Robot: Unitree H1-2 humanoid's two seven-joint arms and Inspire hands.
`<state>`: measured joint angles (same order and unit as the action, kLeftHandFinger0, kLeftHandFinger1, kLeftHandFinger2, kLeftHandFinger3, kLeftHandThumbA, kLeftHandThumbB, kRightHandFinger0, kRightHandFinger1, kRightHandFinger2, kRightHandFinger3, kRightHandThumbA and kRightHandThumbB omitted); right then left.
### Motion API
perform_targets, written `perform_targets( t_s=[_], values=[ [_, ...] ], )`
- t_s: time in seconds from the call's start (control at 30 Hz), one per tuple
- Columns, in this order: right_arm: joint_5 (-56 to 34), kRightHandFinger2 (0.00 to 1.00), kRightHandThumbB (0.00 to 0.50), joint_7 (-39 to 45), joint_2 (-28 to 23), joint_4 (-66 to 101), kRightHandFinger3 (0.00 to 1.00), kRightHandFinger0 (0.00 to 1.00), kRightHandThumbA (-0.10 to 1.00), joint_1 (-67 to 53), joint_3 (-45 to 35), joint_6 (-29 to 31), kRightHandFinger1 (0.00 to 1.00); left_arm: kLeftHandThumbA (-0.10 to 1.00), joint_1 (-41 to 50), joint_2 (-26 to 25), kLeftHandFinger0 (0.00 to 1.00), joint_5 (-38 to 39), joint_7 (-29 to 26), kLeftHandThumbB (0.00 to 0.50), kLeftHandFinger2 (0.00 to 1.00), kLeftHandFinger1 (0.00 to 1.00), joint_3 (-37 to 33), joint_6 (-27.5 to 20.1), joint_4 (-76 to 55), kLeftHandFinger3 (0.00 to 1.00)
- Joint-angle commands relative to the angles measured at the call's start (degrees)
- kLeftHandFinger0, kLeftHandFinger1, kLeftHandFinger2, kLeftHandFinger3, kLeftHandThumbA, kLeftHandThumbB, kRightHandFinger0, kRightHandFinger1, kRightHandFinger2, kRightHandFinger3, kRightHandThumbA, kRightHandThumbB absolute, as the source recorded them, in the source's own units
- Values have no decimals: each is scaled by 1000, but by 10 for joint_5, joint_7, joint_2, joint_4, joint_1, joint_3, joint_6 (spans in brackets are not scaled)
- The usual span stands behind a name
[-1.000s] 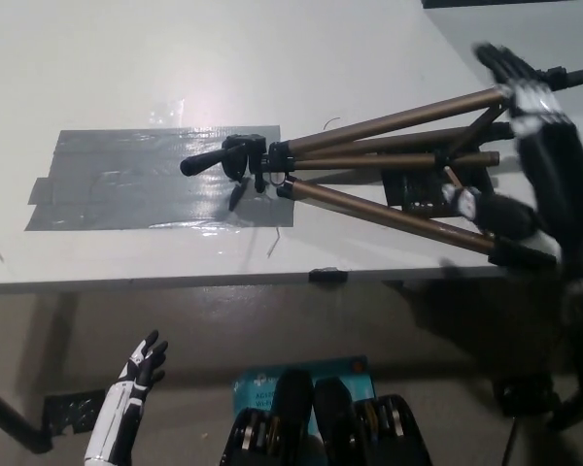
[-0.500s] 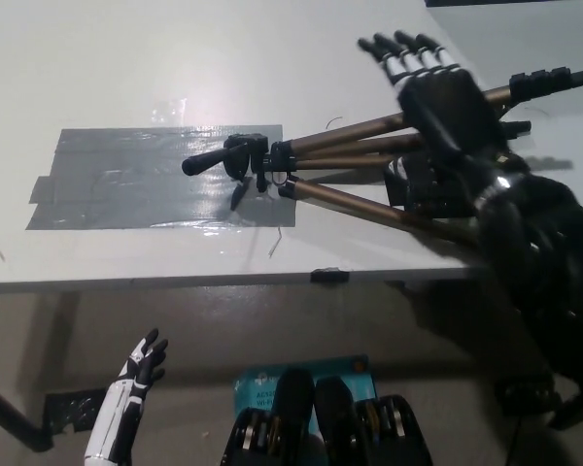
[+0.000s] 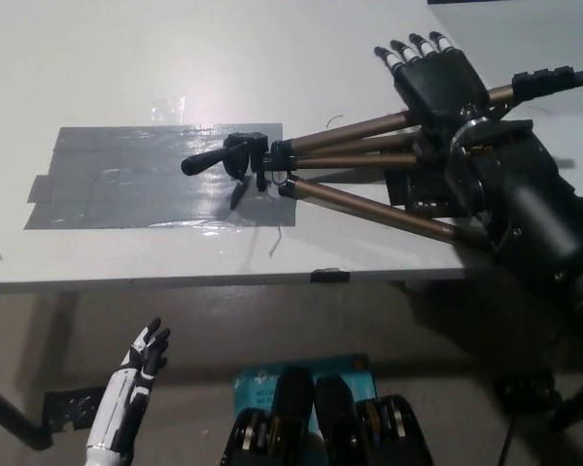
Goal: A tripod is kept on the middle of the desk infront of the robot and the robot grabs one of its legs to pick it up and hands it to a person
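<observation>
Desk [image 3: 97, 58] ahead of me, grey tape patch [image 3: 126, 184] on it, tripod [image 3: 350, 160] lying with head on the tape, my right hand [image 3: 437, 83] flat over its legs, fingers spread, gripping nothing, left hand [image 3: 144, 357] low, empty, fingers apart.

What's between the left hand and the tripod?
Head view: the desk front edge and a grey tape patch lie between left hand and tripod.

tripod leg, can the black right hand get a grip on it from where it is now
Probably yes: the right hand is open over the tripod legs, with nothing between them. The left hand rests low, below the desk edge.
</observation>
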<state>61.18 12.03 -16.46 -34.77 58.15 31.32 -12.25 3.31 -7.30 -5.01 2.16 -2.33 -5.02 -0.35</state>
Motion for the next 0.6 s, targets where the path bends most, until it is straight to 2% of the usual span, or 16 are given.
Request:
perform_targets(
  t_s=[0.0,0.23,0.27,0.3,0.33,0.37,0.4,0.43,0.47,0.5,0.53,0.57],
  values=[
    [17,1000,474,-68,-14,-3,1000,1000,1000,44,3,14,1000,904,1,-5,1000,6,13,15,1000,1000,-3,1,-16,1000],
    [26,1000,469,-69,-9,-13,1000,1000,1000,52,17,9,1000,831,1,-5,996,9,14,0,1000,1000,1,6,-20,1000],
    [25,1000,449,-113,-5,-35,1000,1000,858,53,18,19,1000,814,0,-5,986,11,16,0,1000,1000,1,4,-19,1000],
    [25,1000,450,-129,-4,-43,1000,1000,847,53,19,22,1000,813,-1,-4,985,11,16,0,1000,1000,0,3,-19,1000],
    [26,1000,376,-169,-2,-64,1000,1000,657,55,23,37,1000,813,0,-4,984,11,17,0,1000,1000,0,2,-20,1000],
    [23,567,331,-302,4,-108,761,388,17,50,25,85,465,813,3,-5,985,11,17,6,1000,1000,1,-1,-19,1000],
    [32,391,340,-356,4,-125,620,123,-77,48,34,99,239,812,3,-6,979,12,18,2,1000,1000,2,2,-21,1000],
    [40,200,330,-402,3,-140,438,5,-99,48,43,112,33,816,1,-6,976,13,19,0,1000,1000,2,3,-22,1000],
    [44,155,307,-434,3,-151,391,1,-100,48,49,123,7,831,0,-6,970,12,19,0,1000,1000,2,5,-22,1000],
    [52,177,284,-483,1,-166,387,0,-100,49,59,137,0,837,-5,-7,967,10,19,0,1000,1000,1,8,-22,1000],
    [53,215,279,-486,0,-167,379,0,-100,49,61,137,0,839,-5,-7,967,10,19,0,1000,1000,1,8,-22,1000],
    [49,274,277,-494,0,-167,298,0,-100,49,60,145,0,840,-5,-7,963,10,19,0,1000,1000,1,8,-23,1000]
  ],
)
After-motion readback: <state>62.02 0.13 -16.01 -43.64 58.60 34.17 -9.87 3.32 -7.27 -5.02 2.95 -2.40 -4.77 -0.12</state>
